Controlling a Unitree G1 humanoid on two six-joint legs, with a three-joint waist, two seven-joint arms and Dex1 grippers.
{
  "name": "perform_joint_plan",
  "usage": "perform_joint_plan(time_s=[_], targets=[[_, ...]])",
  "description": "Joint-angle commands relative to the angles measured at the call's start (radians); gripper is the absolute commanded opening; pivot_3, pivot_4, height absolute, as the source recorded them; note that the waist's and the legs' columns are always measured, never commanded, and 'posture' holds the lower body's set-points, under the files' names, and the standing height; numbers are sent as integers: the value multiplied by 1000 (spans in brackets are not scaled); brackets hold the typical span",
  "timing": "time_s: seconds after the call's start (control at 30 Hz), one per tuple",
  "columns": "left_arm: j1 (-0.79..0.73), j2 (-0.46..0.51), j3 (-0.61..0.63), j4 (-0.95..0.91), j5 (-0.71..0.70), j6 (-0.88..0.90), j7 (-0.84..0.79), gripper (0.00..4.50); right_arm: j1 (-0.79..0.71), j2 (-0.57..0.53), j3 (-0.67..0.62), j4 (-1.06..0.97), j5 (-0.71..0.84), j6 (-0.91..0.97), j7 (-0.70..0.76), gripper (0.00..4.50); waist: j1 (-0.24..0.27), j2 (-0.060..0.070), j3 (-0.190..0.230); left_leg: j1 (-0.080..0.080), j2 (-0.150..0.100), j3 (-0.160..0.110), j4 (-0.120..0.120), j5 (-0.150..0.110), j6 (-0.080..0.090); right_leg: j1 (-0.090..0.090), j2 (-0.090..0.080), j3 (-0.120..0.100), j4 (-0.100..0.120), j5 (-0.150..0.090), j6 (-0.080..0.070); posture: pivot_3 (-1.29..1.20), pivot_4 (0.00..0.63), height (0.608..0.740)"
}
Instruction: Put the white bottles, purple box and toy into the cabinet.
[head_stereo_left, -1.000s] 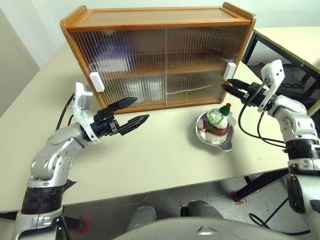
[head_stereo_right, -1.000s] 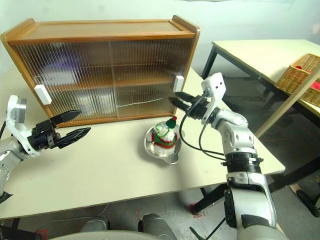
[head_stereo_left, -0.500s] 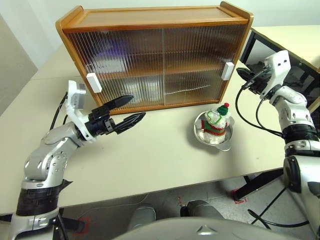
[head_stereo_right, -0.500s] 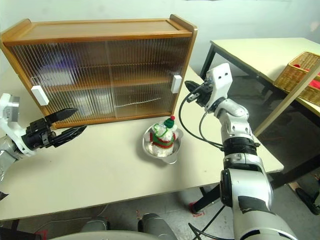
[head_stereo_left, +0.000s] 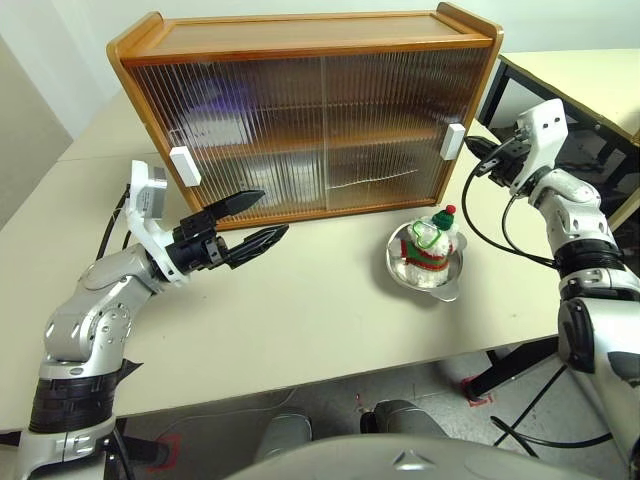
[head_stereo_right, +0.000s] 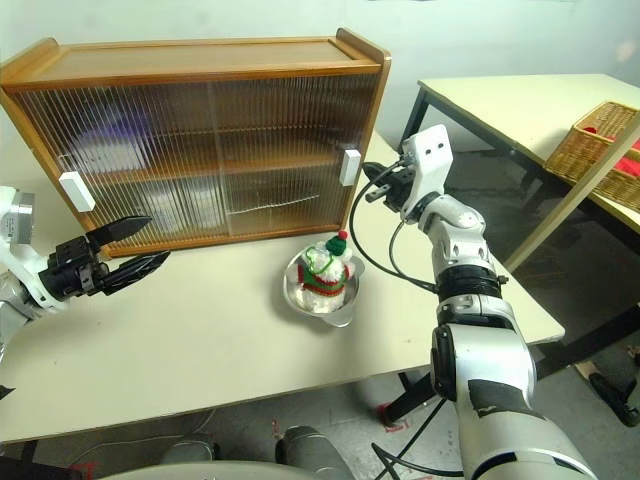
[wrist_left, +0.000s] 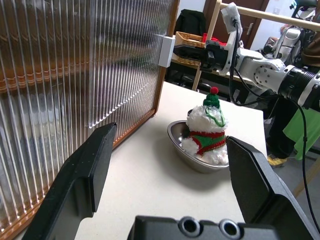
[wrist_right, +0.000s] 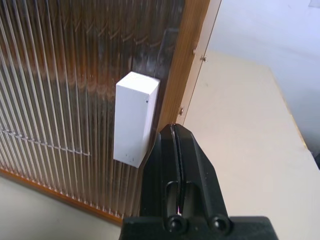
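Brown wooden cabinet (head_stereo_left: 310, 110) with two ribbed translucent sliding doors at the far side of the pale table (head_stereo_left: 300, 320), both doors drawn closed, one white rectangular handle (head_stereo_left: 184, 165) at the left edge and one white rectangular handle (wrist_right: 135, 119) at the right edge. Right gripper (head_stereo_left: 472, 162) clenched with nothing between the fingers, tips just beside the right handle, next to the cabinet's right wooden post. Left gripper (head_stereo_left: 255, 220) released, fingers spread wide, held above the table in front of the left door, well apart from the left handle. One small white plush toy (head_stereo_left: 433, 243) in red-and-green sweater and green hat, sitting upright in one round steel bowl (head_stereo_left: 400, 272) near the table's right front, just in front of the right door, between the two grippers but apart from both. Bare tabletop between the left gripper and the bowl. Shapes behind the ribbed panes too blurred to count.
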Motion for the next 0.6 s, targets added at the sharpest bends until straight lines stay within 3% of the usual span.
perform_joint_plan(time_s=[0.03, 0.6], targets=[[8, 4, 1, 3, 16, -12, -4, 4500, -22, 22, 8, -28, -1, 27, 13, 42, -2, 0, 0, 0, 0, 0, 0, 0, 0, 0, 0, 0, 0, 0, 0, 0, 0, 740], [9, -9, -4, 4, 30, -29, 3, 4500, -31, 126, 47, -200, 0, 171, 13, 42, 0, 0, 0, -1, 1, 1, -4, 0, 0, -4, 1, 0, 0, 1, -4, 10, 0, 740]])
